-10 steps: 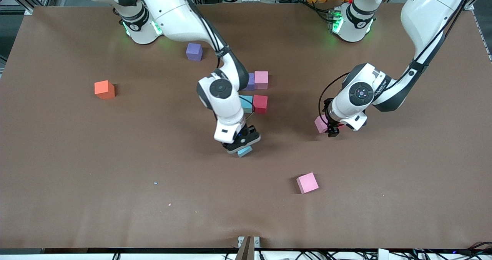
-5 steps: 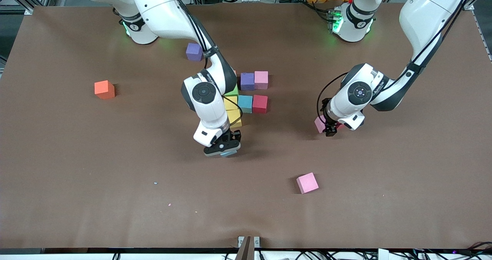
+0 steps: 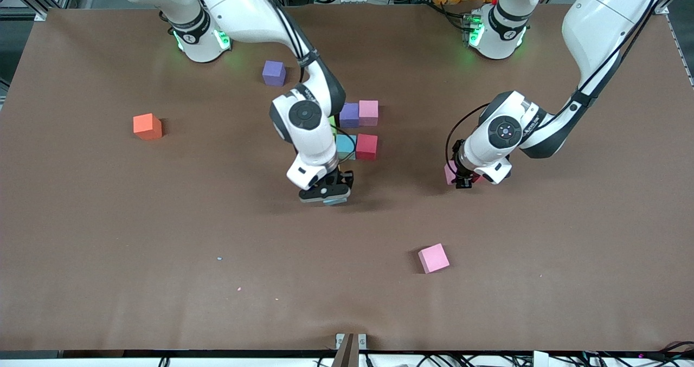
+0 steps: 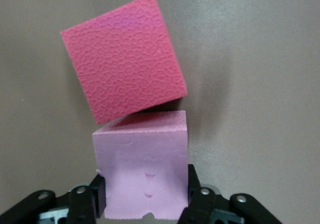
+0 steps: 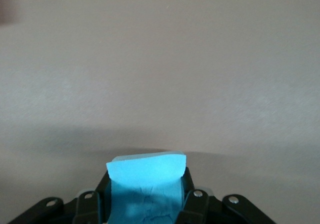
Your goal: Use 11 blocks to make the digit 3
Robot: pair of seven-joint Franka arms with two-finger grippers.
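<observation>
My left gripper (image 4: 145,190) is closing on a pink block (image 4: 142,166) that rests on the table toward the left arm's end (image 3: 449,172). A tilted red block (image 4: 122,62) touches that pink block. My right gripper (image 3: 327,195) is shut on a light blue block (image 5: 145,171), low over bare table beside the cluster. The cluster shows a purple block (image 3: 349,115), a pink block (image 3: 368,112), a light blue block (image 3: 346,146) and a red block (image 3: 367,146). The right arm hides the rest of it.
A loose purple block (image 3: 274,73) lies near the right arm's base. An orange block (image 3: 147,126) sits toward the right arm's end. Another pink block (image 3: 433,258) lies nearer the front camera than the cluster.
The left gripper's fingers began to close on the pink block. The right gripper swung toward the right arm's end with the light blue block, then came back toward the cluster.
</observation>
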